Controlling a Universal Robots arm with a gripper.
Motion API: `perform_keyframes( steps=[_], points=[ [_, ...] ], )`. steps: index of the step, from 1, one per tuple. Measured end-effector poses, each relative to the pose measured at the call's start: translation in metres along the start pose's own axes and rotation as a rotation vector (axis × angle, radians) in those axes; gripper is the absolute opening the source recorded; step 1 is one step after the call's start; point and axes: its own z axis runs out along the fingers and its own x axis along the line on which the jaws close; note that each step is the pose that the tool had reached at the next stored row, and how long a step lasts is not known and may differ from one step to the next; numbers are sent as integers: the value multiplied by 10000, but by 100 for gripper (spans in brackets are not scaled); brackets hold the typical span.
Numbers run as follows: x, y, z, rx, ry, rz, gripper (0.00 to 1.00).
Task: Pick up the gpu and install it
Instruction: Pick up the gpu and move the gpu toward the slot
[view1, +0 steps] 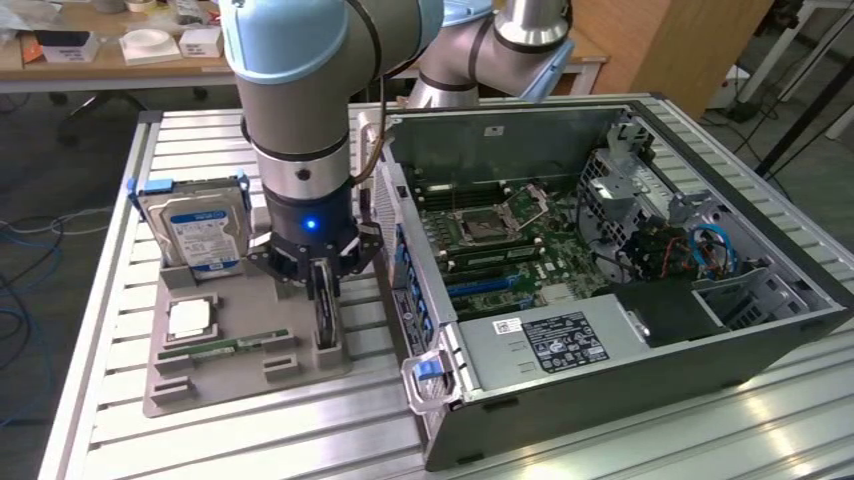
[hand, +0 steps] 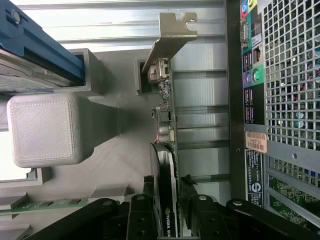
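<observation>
Tray (view1: 200, 392) on table (view1: 174, 135), hard drive (view1: 200, 235) standing at its back, memory stick (view1: 222, 349) lying in front, gpu (view1: 327, 322) on edge nearest the computer case (view1: 601, 350), gripper (view1: 318, 278) astride it, not yet gripping both faces.

Arm (view1: 300, 100) vertical, claw (hand: 168, 182) pointing down, part open around gpu (hand: 164, 162).

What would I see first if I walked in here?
The big blue-and-grey arm in the middle, with its gripper down at the gpu, which stands on edge in the grey tray. Then the open computer at the exterior view's right, its green board showing inside.
</observation>
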Motion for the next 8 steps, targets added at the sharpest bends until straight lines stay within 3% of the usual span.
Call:
perform_keyframes(
  steps=[8],
  points=[
    [0, 0, 0, 0, 2, 0, 35]
  ],
)
